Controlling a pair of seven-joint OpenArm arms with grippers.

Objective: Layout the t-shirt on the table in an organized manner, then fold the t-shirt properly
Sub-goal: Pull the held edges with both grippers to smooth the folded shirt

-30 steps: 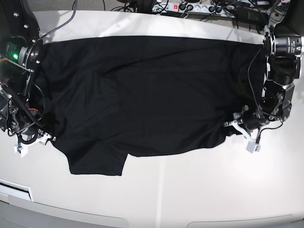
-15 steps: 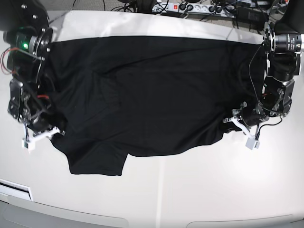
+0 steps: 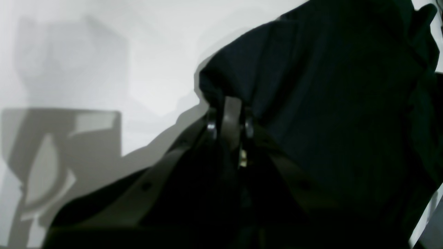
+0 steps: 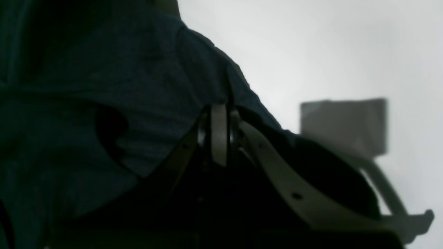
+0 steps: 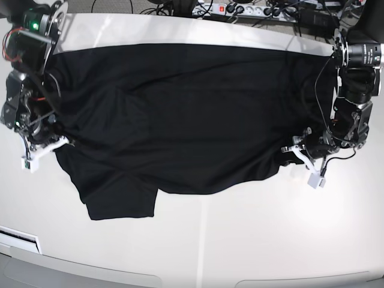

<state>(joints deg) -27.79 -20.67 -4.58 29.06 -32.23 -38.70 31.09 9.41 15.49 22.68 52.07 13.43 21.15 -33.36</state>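
The black t-shirt (image 5: 186,114) lies spread wide across the glossy white table (image 5: 240,240), and each arm has hold of one end of it. The right gripper (image 4: 221,114) has its jaws pressed together on a fold of the shirt's edge; the cloth bunches up right at the fingertips and runs away to its left, with bare table off to its right. The left gripper (image 3: 228,114) is likewise clamped on a pinch of the fabric, the dark cloth humped over its tips and stretching off to its right, white tabletop to its left. In the base view both grippers sit low at the shirt's outer edges, and one sleeve (image 5: 120,201) juts toward the near edge of the table.
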